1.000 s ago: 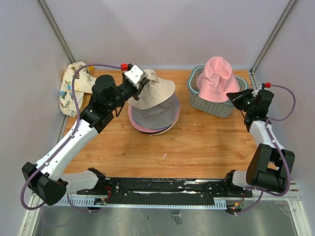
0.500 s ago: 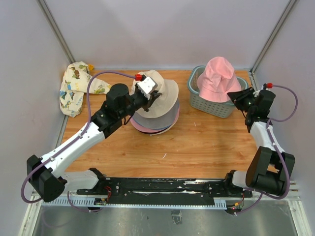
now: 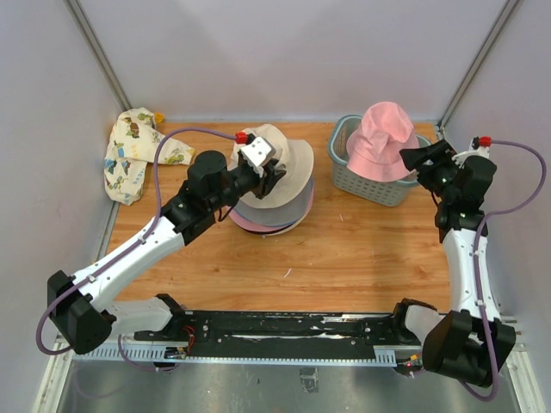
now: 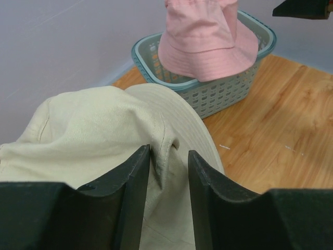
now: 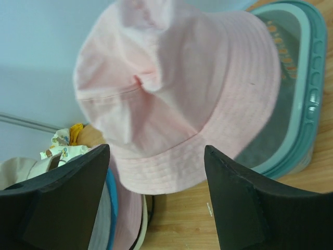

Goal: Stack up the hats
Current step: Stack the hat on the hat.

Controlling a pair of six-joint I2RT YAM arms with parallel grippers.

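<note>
Seen from above, a wooden desk (image 3: 362, 249) holds a stack (image 3: 280, 211) of hats at its centre, with a cream hat (image 3: 291, 159) on top. The left pincer (image 3: 274, 175) rests on the cream hat. The right pincer (image 3: 411, 157) sits beside a pink hat (image 3: 379, 138) in a slatted basket (image 3: 366, 185). A patterned cloth (image 3: 129, 155) lies in the far left corner.

The left wrist view adds the finger position: the fingers (image 4: 136, 192) are partly open, straddling a raised fold of cream fabric.

The right wrist view shows fingers (image 5: 67, 192) spread wide and holding nothing, with the pink hat just ahead of them.
</note>
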